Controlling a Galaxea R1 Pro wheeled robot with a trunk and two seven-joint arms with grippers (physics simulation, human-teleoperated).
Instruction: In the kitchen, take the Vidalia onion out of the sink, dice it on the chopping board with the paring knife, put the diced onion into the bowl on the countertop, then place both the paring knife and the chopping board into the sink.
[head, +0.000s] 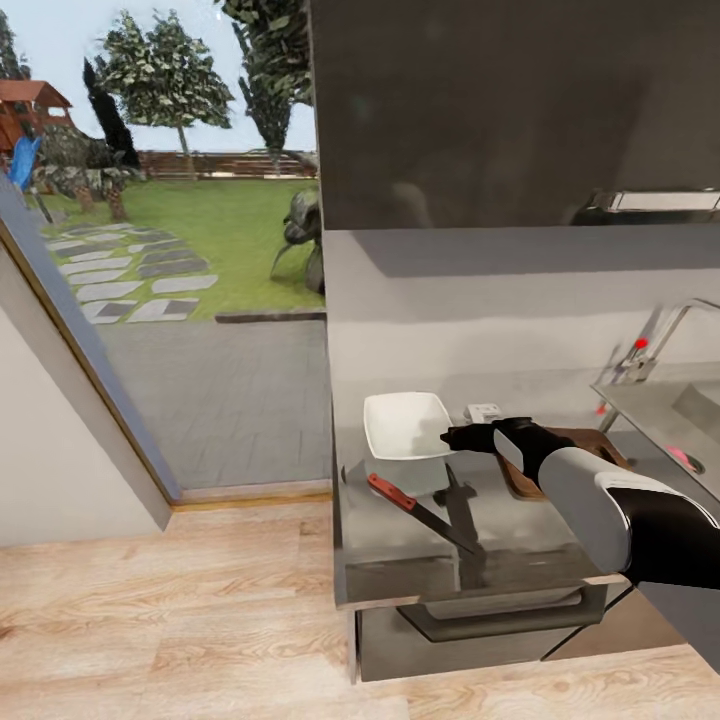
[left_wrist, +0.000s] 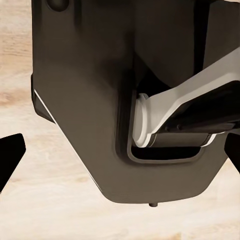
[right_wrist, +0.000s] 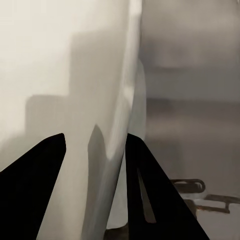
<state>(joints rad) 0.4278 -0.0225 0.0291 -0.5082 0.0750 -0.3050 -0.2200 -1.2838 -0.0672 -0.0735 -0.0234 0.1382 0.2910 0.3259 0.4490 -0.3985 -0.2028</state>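
The right end effector (head: 458, 437) reaches over the tabletop (head: 400, 540) to the near right rim of the white bowl (head: 400, 425). In the right wrist view its two dark fingers (right_wrist: 35, 185) stand apart, open, with the bowl's rim (right_wrist: 117, 150) running up between them. The step in hand seems to be gripping that rim, perhaps to shift the bowl. To do it well, slide the fingers so one sits inside the wall and one outside, then close squarely, without pushing the bowl away. The knife (head: 420, 510), with a reddish handle, lies on the tabletop just in front of the bowl. The chopping board (head: 520, 470) lies partly under the arm. The onion (head: 688, 459) sits in the sink (head: 660, 400). The left end effector's fingertips (left_wrist: 12, 155) sit wide apart, open and empty, above the wooden floor (left_wrist: 50, 200).
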